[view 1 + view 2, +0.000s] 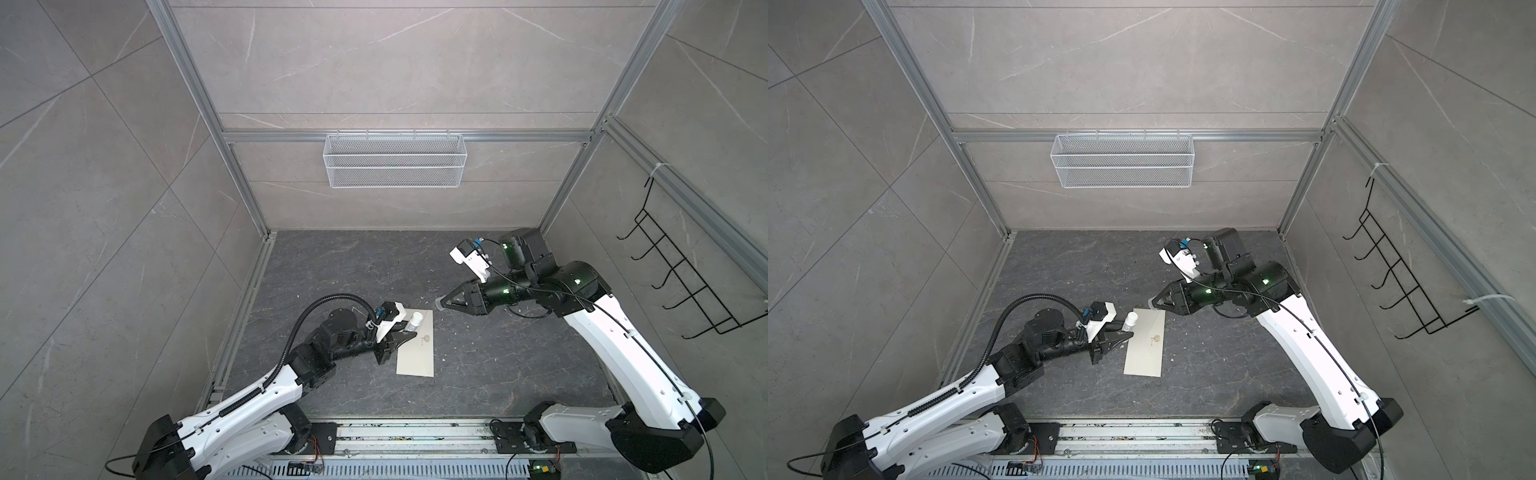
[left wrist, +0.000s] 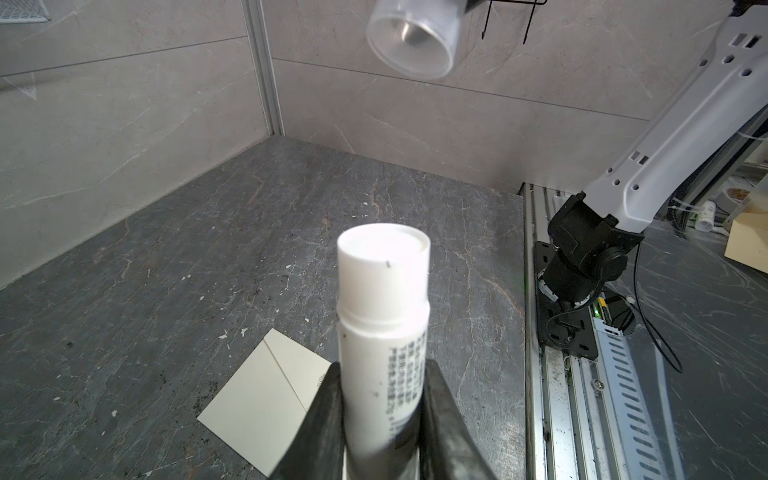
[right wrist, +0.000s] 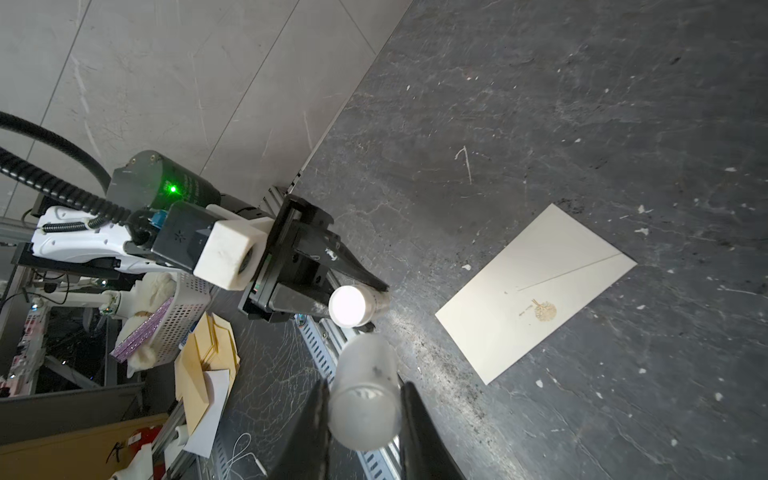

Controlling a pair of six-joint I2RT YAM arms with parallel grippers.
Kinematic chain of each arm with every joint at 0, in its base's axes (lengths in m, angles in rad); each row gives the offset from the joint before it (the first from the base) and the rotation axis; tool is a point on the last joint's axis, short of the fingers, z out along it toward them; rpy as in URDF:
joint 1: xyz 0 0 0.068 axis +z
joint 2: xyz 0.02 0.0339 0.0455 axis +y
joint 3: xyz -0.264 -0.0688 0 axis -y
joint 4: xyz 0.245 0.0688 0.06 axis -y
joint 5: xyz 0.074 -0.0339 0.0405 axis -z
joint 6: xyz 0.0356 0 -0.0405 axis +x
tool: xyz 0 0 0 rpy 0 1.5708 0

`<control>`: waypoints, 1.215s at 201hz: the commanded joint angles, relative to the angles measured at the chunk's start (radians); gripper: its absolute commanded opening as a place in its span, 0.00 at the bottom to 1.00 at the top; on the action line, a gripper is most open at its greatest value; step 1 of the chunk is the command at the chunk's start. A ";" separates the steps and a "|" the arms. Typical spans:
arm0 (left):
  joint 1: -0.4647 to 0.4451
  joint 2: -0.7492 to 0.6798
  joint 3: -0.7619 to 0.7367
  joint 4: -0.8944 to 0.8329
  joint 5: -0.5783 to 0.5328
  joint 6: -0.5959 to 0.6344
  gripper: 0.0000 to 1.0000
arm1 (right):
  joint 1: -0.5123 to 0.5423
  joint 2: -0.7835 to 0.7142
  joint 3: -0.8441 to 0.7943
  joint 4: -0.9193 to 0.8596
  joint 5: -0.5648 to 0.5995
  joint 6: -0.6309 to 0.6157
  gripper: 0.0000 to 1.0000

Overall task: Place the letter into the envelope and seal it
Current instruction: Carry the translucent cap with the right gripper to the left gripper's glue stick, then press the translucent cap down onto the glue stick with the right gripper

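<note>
Left tool (image 2: 382, 365) pinched a white glue stick (image 2: 383, 291) over the left edge of the envelope (image 1: 417, 357), which lay flat, emblem up, on the dark worktop (image 1: 498, 374), while the right tool (image 3: 365, 384), hanging near the envelope's far corner, pinched a translucent cap (image 3: 365, 411).

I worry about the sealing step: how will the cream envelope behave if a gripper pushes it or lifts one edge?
The envelope is thin, flat paper, so lifted by one edge it would probably droop. It lies flat on the table, so a push likely slides it.
</note>
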 commanded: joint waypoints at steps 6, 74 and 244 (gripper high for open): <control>-0.001 -0.007 0.051 0.070 0.032 0.001 0.00 | 0.036 0.024 -0.016 0.017 0.014 0.025 0.17; -0.002 -0.008 0.051 0.073 0.036 0.000 0.00 | 0.086 0.059 -0.036 0.071 0.043 0.051 0.17; -0.003 -0.009 0.050 0.064 0.039 -0.005 0.00 | 0.166 0.111 -0.038 0.114 0.060 0.061 0.17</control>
